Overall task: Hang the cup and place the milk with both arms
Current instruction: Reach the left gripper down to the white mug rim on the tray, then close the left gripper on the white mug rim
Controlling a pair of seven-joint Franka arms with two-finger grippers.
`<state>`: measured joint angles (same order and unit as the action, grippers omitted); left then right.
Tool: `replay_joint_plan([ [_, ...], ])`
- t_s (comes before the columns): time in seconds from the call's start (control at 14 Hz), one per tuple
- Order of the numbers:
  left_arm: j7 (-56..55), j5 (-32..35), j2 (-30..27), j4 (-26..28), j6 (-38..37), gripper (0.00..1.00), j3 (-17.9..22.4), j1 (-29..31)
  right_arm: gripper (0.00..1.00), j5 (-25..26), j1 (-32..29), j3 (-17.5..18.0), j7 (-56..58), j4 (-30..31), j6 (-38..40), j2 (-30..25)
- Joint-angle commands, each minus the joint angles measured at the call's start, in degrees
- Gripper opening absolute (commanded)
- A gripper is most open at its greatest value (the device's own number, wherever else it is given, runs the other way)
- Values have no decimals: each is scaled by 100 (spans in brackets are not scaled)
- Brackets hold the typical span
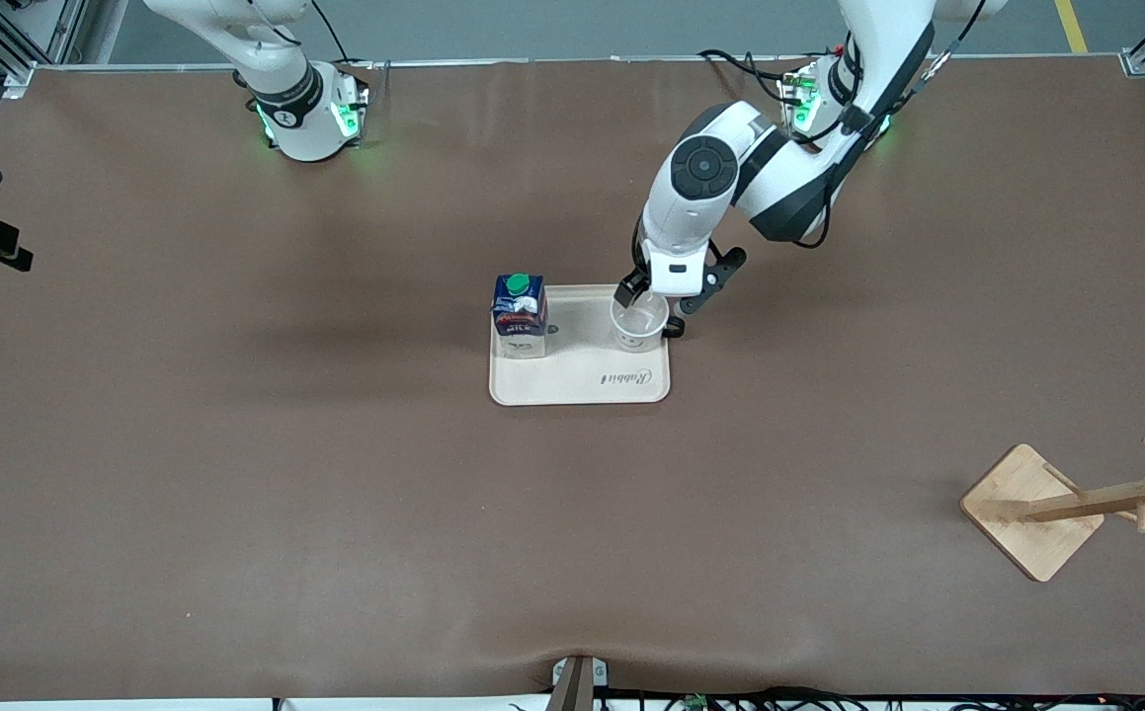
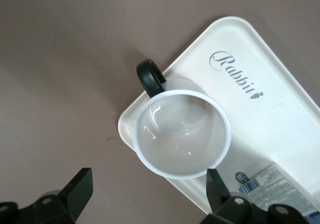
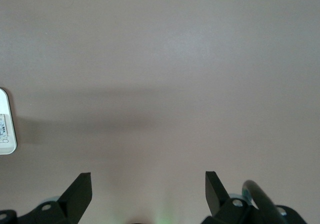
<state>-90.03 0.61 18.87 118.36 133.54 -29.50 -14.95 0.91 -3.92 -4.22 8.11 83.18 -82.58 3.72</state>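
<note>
L gripper (image 2: 147,194): jaws spread wide, nothing between them, poised over the small white mug with black loop handle (image 2: 182,134). In the L wrist view one finger hangs over bare table, the other over the tray, so the mug rim sits between the two, lower down. No contact visible. Mug upright, standing in the corner of the shallow cream plastic tray (image 1: 582,380) that's toward the L arm's end and farthest from the front cam; handle sticks out past the tray edge.

R gripper (image 3: 147,194): jaws also released, empty, over bare brown table (image 1: 236,444) near the R arm's base; R arm waits.

Small dark-blue milk carton w/ red label and round green cap (image 1: 520,314) stands upright on the same tray, at the corner toward the R arm's end. Wooden peg rack on a square base (image 1: 1076,504) sits well apart, near the table corner at the L arm's end closest to the front cam.

Step in hand, prob: L arm lining up to grab the mug; neither item moved off the tray yet. Next move needs a straight descent so one finger goes inside or both clear the rim, then close w/o tipping the mug, keeping the handle free for the peg.
</note>
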Motion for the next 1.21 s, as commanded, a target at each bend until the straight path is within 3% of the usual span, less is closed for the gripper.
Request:
replay_joint_plan([
  [0.0,-146,35,309,-32,199,85,32,-148,100,-118,-100,71,77,-48,-4,15],
  [0.21,-287,264,564,-94,251,64,40,-96,100,-118,-118,71,77,-48,-21,32],
  [0.43,-296,325,784,-146,454,49,102,-61,100,-118,-127,71,77,-47,-30,94],
  [0.64,-287,466,934,-278,454,19,225,-61,100,-109,-66,79,95,-48,-83,120],
  [0.71,-287,475,925,-287,454,0,225,-61,100,-109,-39,88,95,-48,-65,120],
  [1.0,-261,807,847,-375,393,0,234,-52,100,-126,-39,106,68,-30,-74,146],
  [1.14,-208,923,549,-410,253,0,225,-35,100,-118,-48,106,77,-30,-74,216],
])
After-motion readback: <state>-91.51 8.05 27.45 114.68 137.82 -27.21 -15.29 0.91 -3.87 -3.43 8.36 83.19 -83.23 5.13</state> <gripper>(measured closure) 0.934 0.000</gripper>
